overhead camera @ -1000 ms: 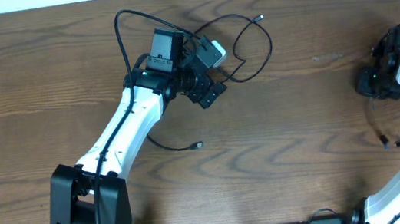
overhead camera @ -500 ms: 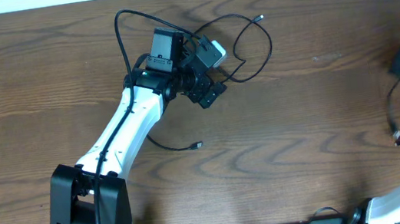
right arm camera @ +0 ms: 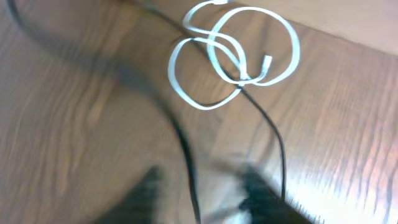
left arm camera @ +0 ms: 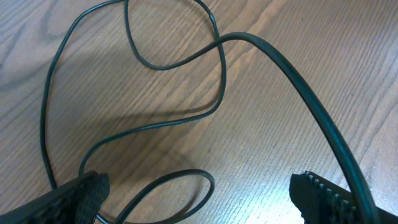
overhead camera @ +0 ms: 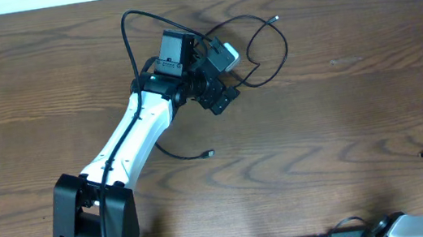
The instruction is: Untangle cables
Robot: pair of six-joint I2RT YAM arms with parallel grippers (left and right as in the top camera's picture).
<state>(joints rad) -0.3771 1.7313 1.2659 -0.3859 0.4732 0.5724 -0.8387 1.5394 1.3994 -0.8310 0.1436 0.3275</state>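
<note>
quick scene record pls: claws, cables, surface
left claw: open, over the black cable loops, closed on nothing
right claw: blurred; fingers look parted, nothing clearly held
white cable: coiled on the table, seen only from the right wrist
black cable: crosses the white coil, runs on toward the right claw
table: brown wood

The left arm (overhead camera: 135, 128) has white link shells, black joint housings and a bulky black base, with a thin black cord (overhead camera: 117, 147) along the white link. A black camera box (overhead camera: 174, 50) is mounted at its wrist. The left claw (left arm camera: 199, 196) has black fingers (left arm camera: 320, 196) with ribbed pads.
</note>
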